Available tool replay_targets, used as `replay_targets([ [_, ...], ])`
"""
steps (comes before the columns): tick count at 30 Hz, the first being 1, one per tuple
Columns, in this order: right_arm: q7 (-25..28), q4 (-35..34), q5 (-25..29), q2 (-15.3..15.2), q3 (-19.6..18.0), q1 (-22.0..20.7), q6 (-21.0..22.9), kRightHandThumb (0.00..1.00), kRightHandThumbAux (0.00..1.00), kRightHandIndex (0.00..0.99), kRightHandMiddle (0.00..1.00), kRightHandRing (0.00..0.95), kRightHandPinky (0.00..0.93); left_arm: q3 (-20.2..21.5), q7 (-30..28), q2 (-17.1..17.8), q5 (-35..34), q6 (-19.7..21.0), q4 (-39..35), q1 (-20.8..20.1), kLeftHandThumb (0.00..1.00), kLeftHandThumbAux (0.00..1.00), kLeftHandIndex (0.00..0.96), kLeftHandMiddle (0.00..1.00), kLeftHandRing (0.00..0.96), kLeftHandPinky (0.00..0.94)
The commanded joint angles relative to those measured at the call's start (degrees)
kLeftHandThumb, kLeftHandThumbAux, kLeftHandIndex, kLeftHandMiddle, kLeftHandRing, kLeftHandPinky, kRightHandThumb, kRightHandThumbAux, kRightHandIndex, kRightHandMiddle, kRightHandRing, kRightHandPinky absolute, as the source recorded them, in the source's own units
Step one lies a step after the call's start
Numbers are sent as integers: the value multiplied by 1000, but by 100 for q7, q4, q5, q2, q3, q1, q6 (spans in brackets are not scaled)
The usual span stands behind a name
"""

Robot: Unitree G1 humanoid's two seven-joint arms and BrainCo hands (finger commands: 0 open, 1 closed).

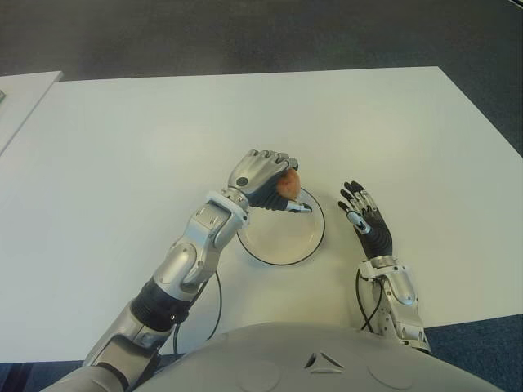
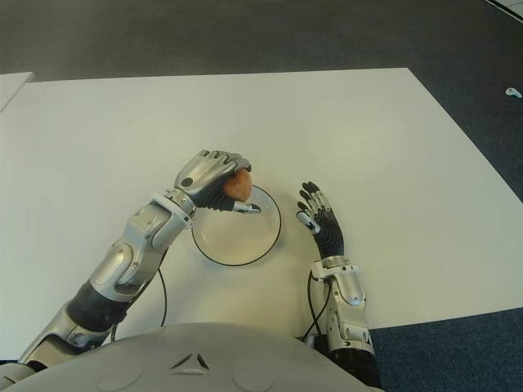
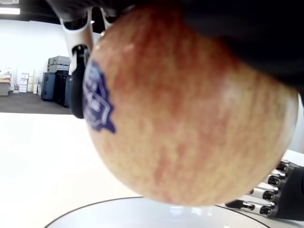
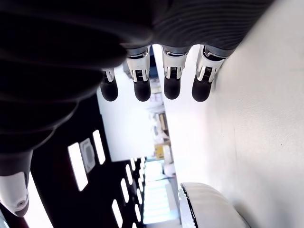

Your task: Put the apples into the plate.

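A red-yellow apple (image 1: pixel 288 183) with a blue sticker (image 3: pixel 97 97) is held in my left hand (image 1: pixel 263 181), whose fingers curl around it. The hand hovers over the far left rim of the white plate (image 1: pixel 282 237), a shallow dish with a dark edge on the table in front of me. In the left wrist view the apple (image 3: pixel 190 123) fills the frame just above the plate (image 3: pixel 142 216). My right hand (image 1: pixel 364 214) shows to the right of the plate, fingers stretched out and holding nothing.
The white table (image 1: pixel 122 163) spreads wide around the plate. A second white surface (image 1: pixel 20 94) shows at the far left. Dark floor (image 1: pixel 245 33) lies beyond the table's far edge. A black cable (image 1: pixel 216 306) runs near my left forearm.
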Motion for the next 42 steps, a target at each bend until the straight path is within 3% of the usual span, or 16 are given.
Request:
replay_targets([
  [1, -29, 299, -116, 59, 119, 378, 408, 145, 558, 0, 0, 0, 0, -59, -244, -69, 55, 91, 47, -88, 857, 662, 421, 507, 775, 732],
  [3, -33, 279, -108, 64, 122, 388, 416, 146, 558, 0, 0, 0, 0, -116, -271, -144, 59, 128, 154, -116, 858, 662, 423, 504, 765, 726],
  [4, -34, 269, -102, 66, 122, 392, 420, 146, 560, 0, 0, 0, 0, -142, -279, -180, 64, 145, 211, -129, 892, 656, 423, 500, 666, 720],
  [6, -37, 250, -78, 77, 119, 403, 436, 146, 564, 0, 0, 0, 0, -183, -265, -219, 67, 158, 310, -146, 922, 651, 422, 496, 580, 715],
  [9, -39, 234, -54, 91, 112, 416, 451, 148, 569, 0, 0, 0, 0, -204, -226, -222, 54, 147, 370, -150, 943, 648, 419, 493, 523, 723],
  [20, -31, 183, 31, 107, 47, 441, 524, 161, 588, 0, 0, 0, 0, -228, 268, -163, 57, -4, 644, -104, 952, 647, 404, 497, 509, 769],
  [42, -47, 119, 185, 215, -19, 443, 553, 164, 556, 8, 0, 0, 9, -384, 398, -136, -63, -39, 998, 213, 952, 647, 407, 495, 501, 751],
])
